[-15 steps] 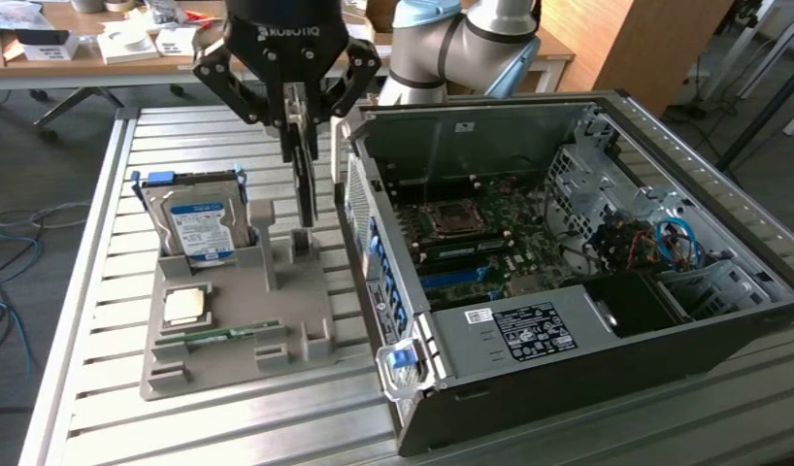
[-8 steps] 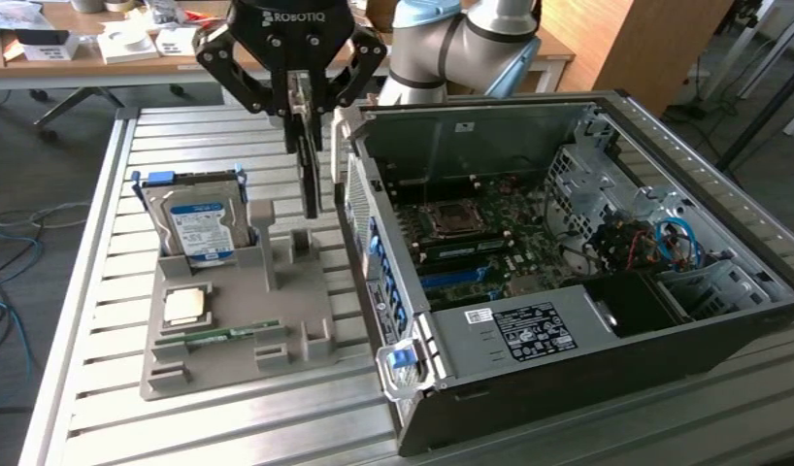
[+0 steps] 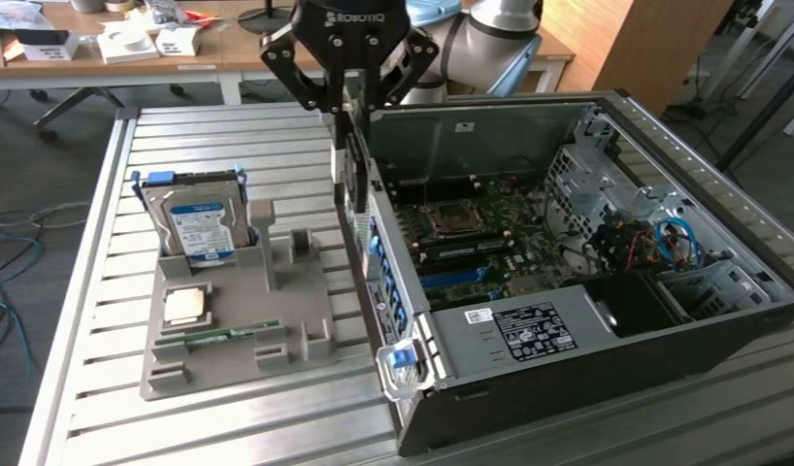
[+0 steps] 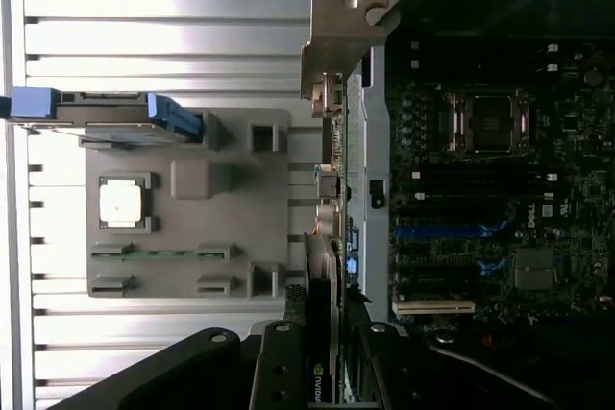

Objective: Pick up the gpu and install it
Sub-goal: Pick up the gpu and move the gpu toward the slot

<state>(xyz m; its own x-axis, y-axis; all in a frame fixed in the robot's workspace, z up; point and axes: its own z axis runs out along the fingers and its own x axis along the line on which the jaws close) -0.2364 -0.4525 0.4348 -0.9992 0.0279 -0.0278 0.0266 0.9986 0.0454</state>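
Observation:
My gripper (image 3: pixel 354 102) is shut on the gpu (image 3: pixel 354 175), a thin dark card that hangs edge-on straight down from the fingers. The card hovers over the left side wall of the open computer case (image 3: pixel 708 330), at the border between the case and the grey holder. In the wrist view the gpu (image 4: pixel 325 276) runs away from my gripper (image 4: pixel 323 367), lined up along the case wall. The motherboard (image 3: pixel 481 228) with its slots lies just beyond the card, inside the case.
A grey holder (image 3: pixel 287 320) on the slatted table (image 3: pixel 99 408) carries a silver hard drive with a blue label (image 3: pixel 196 221), a square chip (image 3: pixel 183 306) and a green memory stick (image 3: pixel 222 335). Desks with clutter stand behind the table.

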